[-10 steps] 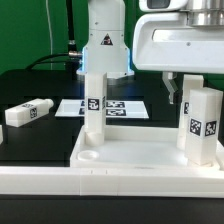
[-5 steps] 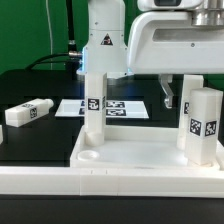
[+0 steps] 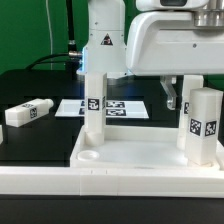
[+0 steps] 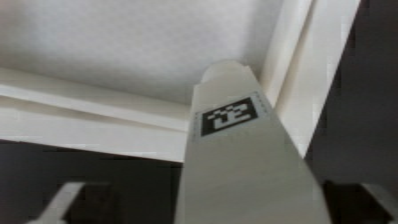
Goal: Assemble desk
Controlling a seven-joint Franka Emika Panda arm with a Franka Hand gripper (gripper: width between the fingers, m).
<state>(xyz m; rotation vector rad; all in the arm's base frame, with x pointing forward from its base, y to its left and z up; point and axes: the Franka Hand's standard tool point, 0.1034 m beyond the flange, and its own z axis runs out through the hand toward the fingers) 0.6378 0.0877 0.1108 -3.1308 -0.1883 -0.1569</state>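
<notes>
Tabletop: the tabletop (image 3: pixel 140 158) lies flat at the front, rim and sockets up, so legs can go in from above
Leg: the leg (image 3: pixel 203 125) stands upright at the tabletop's corner on the exterior view's right; whether it is fully seated cannot be told
Gripper: the gripper (image 3: pixel 175 97) hangs just behind and above that leg, lined up over it as if to grasp or turn it
Jaws: spread apart with nothing held; in the wrist view the leg rises between them, and a dark gap separates it from the one finger (image 4: pixel 63 200) that shows clearly
Other legs: two other legs stand upright, one in the corner on the exterior view's left and one on its right, apparently already fitted
Loose leg: the loose leg (image 3: pixel 27 112) lies on its side on the black table, well apart, waiting its turn
Marker board: the marker board (image 3: pixel 125 108) lies flat behind the tabletop
Stage: past halfway by my judgement, since three legs are up
</notes>
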